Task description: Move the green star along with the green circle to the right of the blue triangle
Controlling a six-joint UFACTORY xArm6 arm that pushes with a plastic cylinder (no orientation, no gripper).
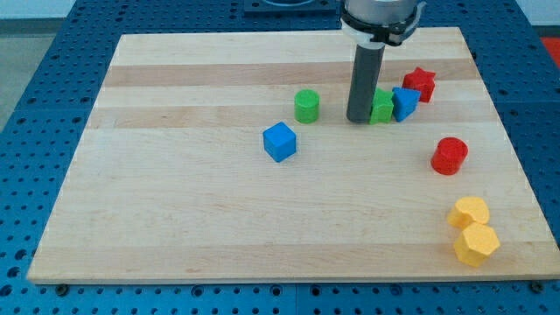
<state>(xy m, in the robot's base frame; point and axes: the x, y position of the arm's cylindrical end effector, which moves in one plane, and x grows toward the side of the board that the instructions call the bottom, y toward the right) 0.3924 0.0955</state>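
Camera view: rod planted beside the green star, green circle apart

Camera view shows a pale wooden tabletop (175, 219) on a blue perforated bench (35, 105), with the blue triangle (405, 102) as the landmark in the upper right part of the board.

My tip (360, 119) rests on the tabletop a short way to the view's left of the blue triangle. No hand is fitted to this arm, only the straight dark rod, so there is nothing to open, close or grip with.

The green star (382, 108) sits between my tip and the blue triangle: it is just at the view's right of the tip, seemingly touching the rod, and pressed against the triangle's left side. Part of the star is hidden behind the rod.

The green circle (306, 106) stands farther to the view's left of the blue triangle, beyond my tip and clearly apart from it, with bare board between.

A red star (420, 83) lies just up and to the view's right of the blue triangle, close to it or touching; I cannot tell which. A red cylinder (450, 156) sits below and right of the triangle, well apart. A blue cube (280, 142) lies down and far to the triangle's left, below the green circle. Two yellow blocks, one (470, 213) above the other (477, 244), sit far below the triangle near the board's lower right corner.
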